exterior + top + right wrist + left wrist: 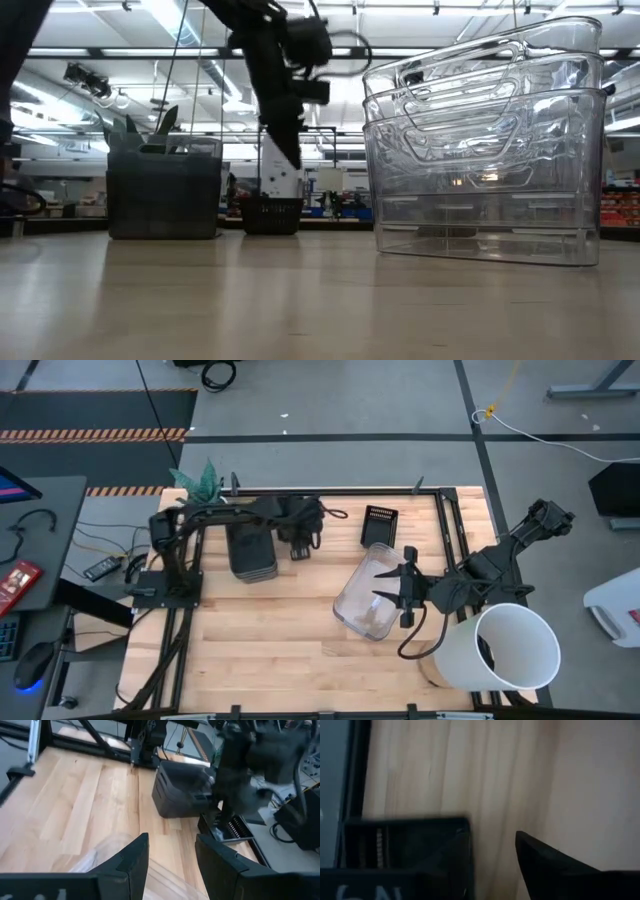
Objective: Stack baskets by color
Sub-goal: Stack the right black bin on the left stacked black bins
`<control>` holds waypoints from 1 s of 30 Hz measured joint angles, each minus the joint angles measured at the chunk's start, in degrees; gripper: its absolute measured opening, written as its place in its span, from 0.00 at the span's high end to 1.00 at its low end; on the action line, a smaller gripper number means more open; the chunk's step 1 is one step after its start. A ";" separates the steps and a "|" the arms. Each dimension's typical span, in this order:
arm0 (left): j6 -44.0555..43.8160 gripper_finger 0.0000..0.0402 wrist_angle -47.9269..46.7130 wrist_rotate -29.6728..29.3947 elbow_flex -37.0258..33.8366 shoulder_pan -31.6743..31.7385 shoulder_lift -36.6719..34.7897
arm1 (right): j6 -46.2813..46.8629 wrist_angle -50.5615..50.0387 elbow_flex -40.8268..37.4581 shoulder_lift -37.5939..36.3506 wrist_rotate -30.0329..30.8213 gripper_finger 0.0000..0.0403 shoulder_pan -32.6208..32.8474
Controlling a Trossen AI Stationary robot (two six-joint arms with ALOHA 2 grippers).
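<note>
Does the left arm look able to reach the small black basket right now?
Probably yes: the left gripper hangs just beside the small black basket, with bare table between them.

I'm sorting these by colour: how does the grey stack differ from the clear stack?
The smoky grey baskets look dark and nearly opaque; the clear baskets are see-through. The grey stack sits square to the table's edges by the left arm; the clear stack lies angled, under the right gripper. Both are nested rectangular bins.

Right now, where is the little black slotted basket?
In the high view the small black basket sits alone near the table's far edge, just behind the clear baskets and right of the grey stack.
</note>
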 joint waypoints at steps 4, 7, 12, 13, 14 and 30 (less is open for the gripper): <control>-0.19 0.64 9.07 -0.08 -6.80 -2.66 -5.80 | -0.02 0.92 -2.09 0.00 0.06 0.59 -0.13; -2.59 0.67 12.76 -0.28 -10.02 -4.33 -9.84 | -1.20 3.74 -2.98 0.00 0.06 0.59 -0.94; -6.09 0.71 16.64 -0.48 -12.13 -7.73 -15.80 | -3.79 8.46 -3.80 0.04 -0.12 0.59 -3.15; -6.59 0.71 17.80 -0.45 -12.63 -8.55 -16.89 | -4.44 10.29 -4.17 0.09 -0.17 0.59 -3.78; -7.18 0.71 19.06 -0.45 -13.18 -9.40 -17.94 | -4.94 12.00 -4.63 0.11 -0.18 0.59 -4.46; -12.20 0.73 38.94 -4.40 -34.61 -18.55 -32.32 | -1.40 14.74 3.23 6.55 -8.06 0.61 -29.54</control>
